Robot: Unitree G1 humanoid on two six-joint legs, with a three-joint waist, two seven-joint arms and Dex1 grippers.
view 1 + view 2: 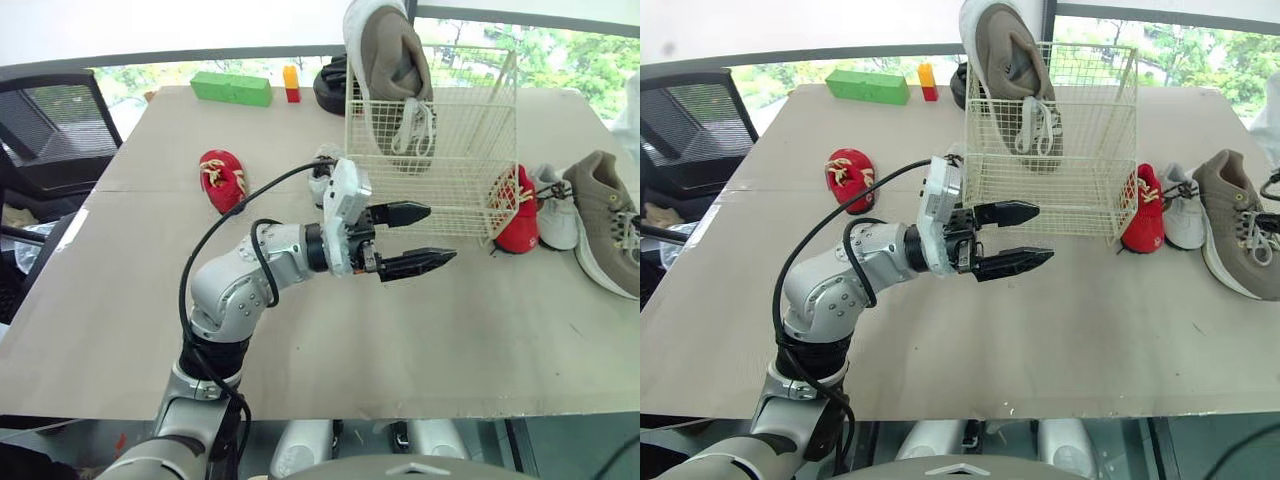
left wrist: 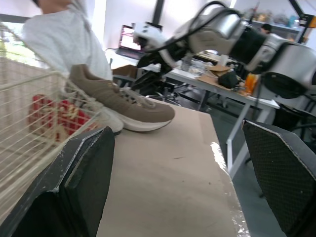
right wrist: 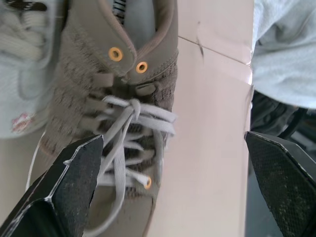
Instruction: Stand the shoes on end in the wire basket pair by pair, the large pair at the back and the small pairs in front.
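Now both jaws wide, empty; tan knit shoe (image 1: 388,62) upright in wire basket (image 1: 465,170).

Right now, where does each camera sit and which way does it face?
Left and right eye: on the head, facing forward and down over the table; left arm shows, left gripper open before the wire basket.
Left wrist: looks along the table past the basket to the lying tan shoe and a person; own fingers show.
Right wrist: looks down on that shoe's laces, right gripper open over them.
Shared: the tan shoe, in every view.
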